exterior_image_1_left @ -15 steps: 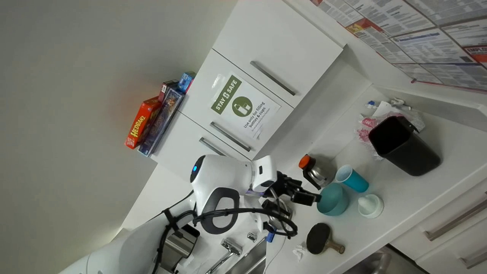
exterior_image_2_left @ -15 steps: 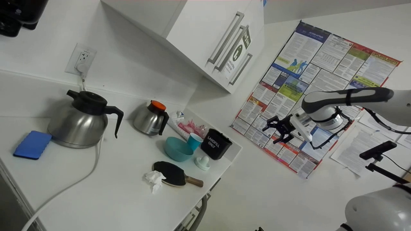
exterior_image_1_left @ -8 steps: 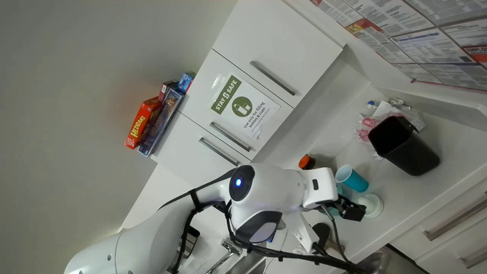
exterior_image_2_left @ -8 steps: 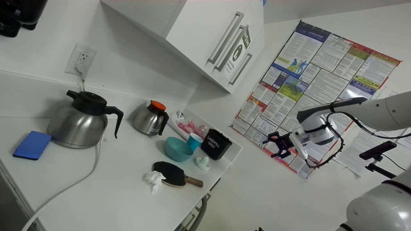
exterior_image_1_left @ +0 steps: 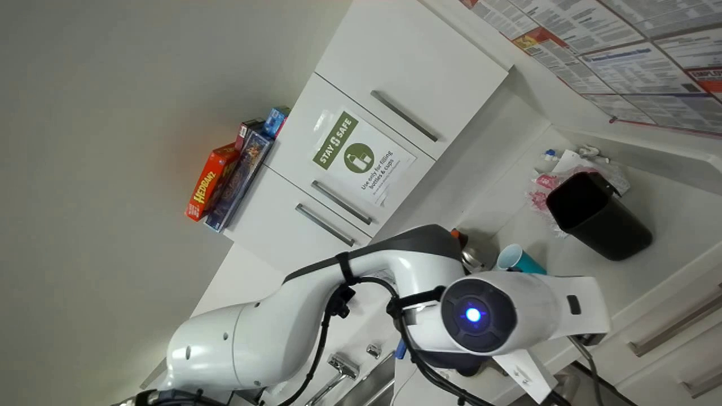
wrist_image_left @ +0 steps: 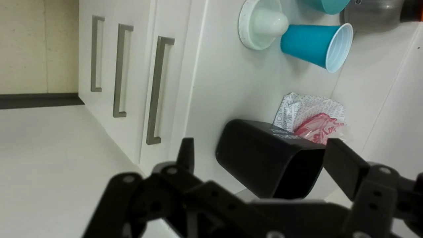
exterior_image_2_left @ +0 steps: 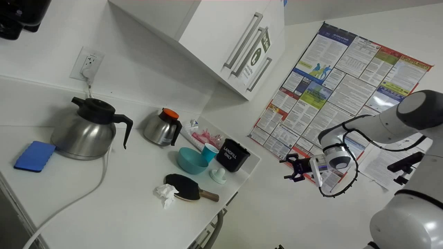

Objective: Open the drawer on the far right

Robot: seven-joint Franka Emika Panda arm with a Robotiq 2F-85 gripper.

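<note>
White drawers with grey bar handles show below the counter, and they look shut. In the wrist view the top drawer (wrist_image_left: 175,69) has its handle (wrist_image_left: 155,92) to the left of my fingers, with more handles (wrist_image_left: 119,72) beyond it. In an exterior view a drawer handle (exterior_image_1_left: 674,321) shows at the lower right. My gripper (exterior_image_2_left: 285,168) is open and empty, held in the air away from the counter. In the wrist view its fingers (wrist_image_left: 261,142) are wide apart and touch no handle. In an exterior view the arm hides the gripper.
On the counter (wrist_image_left: 218,99) are a black bin (wrist_image_left: 257,155), a blue cup (wrist_image_left: 305,43), a white-green juicer (wrist_image_left: 259,24), a teal bowl (exterior_image_2_left: 192,162), a paddle (exterior_image_2_left: 183,186) and metal jugs (exterior_image_2_left: 159,131). A side wall (wrist_image_left: 49,158) stands beside the drawers.
The arm has swung right and down in an exterior view, from over the bowl toward the counter's front edge near the drawers. The gripper has lowered and turned, staying open. The drawers have not moved.
</note>
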